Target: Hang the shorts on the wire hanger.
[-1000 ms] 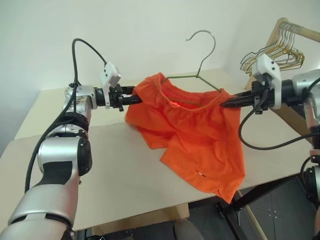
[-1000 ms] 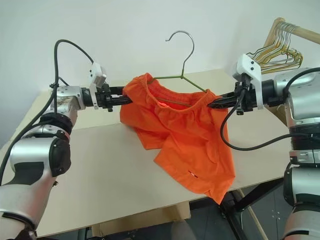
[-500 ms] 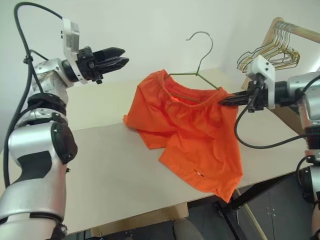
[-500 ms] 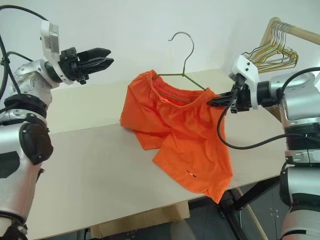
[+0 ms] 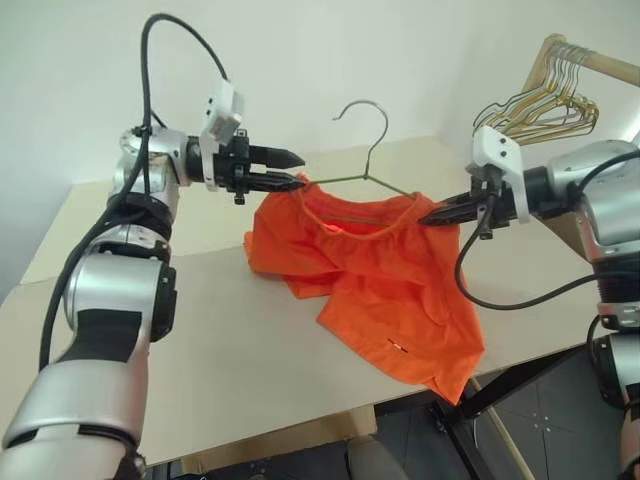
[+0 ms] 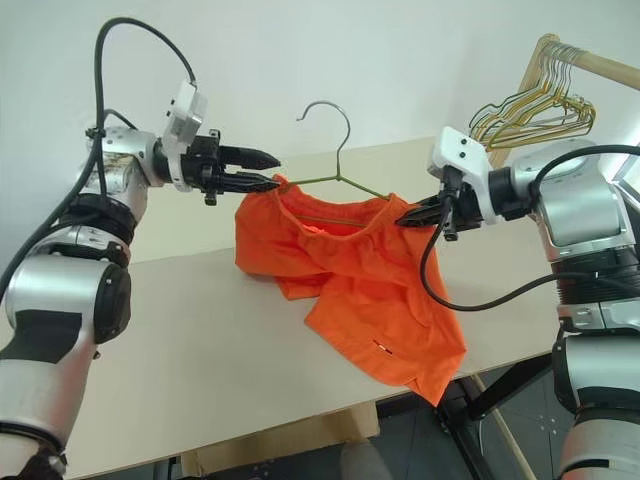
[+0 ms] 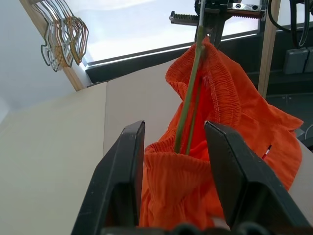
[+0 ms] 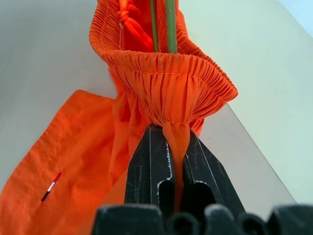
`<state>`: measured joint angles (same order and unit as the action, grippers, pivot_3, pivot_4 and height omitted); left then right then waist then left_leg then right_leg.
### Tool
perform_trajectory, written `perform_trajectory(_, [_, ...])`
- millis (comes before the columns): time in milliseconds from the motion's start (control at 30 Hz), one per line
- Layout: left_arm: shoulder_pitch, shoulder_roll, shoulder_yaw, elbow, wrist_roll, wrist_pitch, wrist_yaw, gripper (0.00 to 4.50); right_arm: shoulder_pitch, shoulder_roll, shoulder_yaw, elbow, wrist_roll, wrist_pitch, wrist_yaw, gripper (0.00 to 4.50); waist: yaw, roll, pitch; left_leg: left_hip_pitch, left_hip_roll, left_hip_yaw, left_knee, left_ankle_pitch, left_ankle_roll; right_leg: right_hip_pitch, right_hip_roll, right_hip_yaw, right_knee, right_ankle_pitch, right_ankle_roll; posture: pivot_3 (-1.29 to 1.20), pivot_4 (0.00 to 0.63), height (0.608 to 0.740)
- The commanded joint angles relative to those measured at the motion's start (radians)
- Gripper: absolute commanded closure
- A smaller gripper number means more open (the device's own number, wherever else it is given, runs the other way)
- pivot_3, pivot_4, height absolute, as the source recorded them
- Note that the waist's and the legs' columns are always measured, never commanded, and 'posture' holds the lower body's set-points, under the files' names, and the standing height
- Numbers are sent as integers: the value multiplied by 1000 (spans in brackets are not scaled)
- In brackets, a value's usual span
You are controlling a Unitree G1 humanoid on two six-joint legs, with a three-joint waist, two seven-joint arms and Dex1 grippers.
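- Since the earlier frame my left gripper [image 5: 290,170] came back down from the upper left and now sits at the left end of the waistband; hanger and shorts slid a bit left in frame too.
- Left of centre: left gripper half open, fingers [image 7: 122,181] either side of the bunched waistband and wire, not clamped, holding nothing.
- Centre: the shorts [image 5: 375,275] hang with waistband threaded over the wire hanger [image 5: 365,135], hook up in upper centre; legs trail down onto the table [image 5: 240,330] toward lower right, one hem over the edge.
- Right of centre: right gripper [image 5: 432,215] pinched shut on the right end of the waistband, with the wire running on just beyond the fold.
- Handling, my guess: fabric light, floppy, slides easily on thin wire; hanger light, springy, tips easily. Best hold is the gathered elastic at the ends, not the loose legs.
- Upper right: spare hangers [image 5: 545,100] on a rack, not involved.
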<state>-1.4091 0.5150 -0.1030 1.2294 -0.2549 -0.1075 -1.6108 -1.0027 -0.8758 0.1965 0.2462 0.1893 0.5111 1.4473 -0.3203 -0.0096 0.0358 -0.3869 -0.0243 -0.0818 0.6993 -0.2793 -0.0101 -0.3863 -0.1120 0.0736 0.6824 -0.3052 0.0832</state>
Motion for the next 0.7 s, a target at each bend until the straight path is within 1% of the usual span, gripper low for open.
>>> perform_trajectory(33, [-46,29,-23,-2,-18,-13,-4,2411,-7,-1,-9,-33,2,-17,8,4500,-2,0,0,0,0,0,0,0,0,0,0,0,0,0,0,-260,0,740])
perform_trajectory(167, [-61,73,-45,17,18,-69,-4,2411,3,-9,-13,-40,2,-16,9,4500,-10,0,0,0,0,0,0,0,0,0,0,0,0,0,0,-269,0,740])
perform_trajectory(233, [-64,89,-43,27,32,-92,-4,2060,7,-10,-16,-45,4,-13,7,4500,-16,0,0,0,0,0,0,0,0,0,0,0,0,0,0,-268,0,740])
perform_trajectory(267, [-66,91,-27,35,31,-89,-4,1848,10,-11,-17,-48,5,-11,7,4500,-17,0,0,0,0,0,0,0,0,0,0,0,0,0,0,-268,0,740])
perform_trajectory(333, [-64,94,-28,38,31,-91,-4,1195,13,-10,-19,-51,5,-11,7,4500,-17,0,0,0,0,0,0,0,0,0,0,0,0,0,0,-264,0,740])
perform_trajectory(433, [-48,95,-79,20,20,-75,-4,209,15,-8,-17,-50,5,-14,8,4500,-19,0,0,0,0,0,0,0,0,0,0,0,0,0,0,-258,0,740])
perform_trajectory(500, [-34,97,-118,8,12,-78,-4,209,13,-6,-15,-47,4,-16,8,4500,-21,0,0,0,0,0,0,0,0,0,0,0,0,0,0,-257,0,740])
perform_trajectory(567, [-20,99,-167,14,48,-115,-4,209,10,-4,-14,-46,3,-17,9,4500,-21,0,0,0,0,0,0,0,0,0,0,0,0,0,0,-256,0,740])
perform_trajectory(700, [-1,92,-220,24,65,-132,-4,209,7,-2,-13,-50,5,-19,13,4500,-22,0,0,0,0,0,0,0,0,0,0,0,0,0,0,-258,0,740])
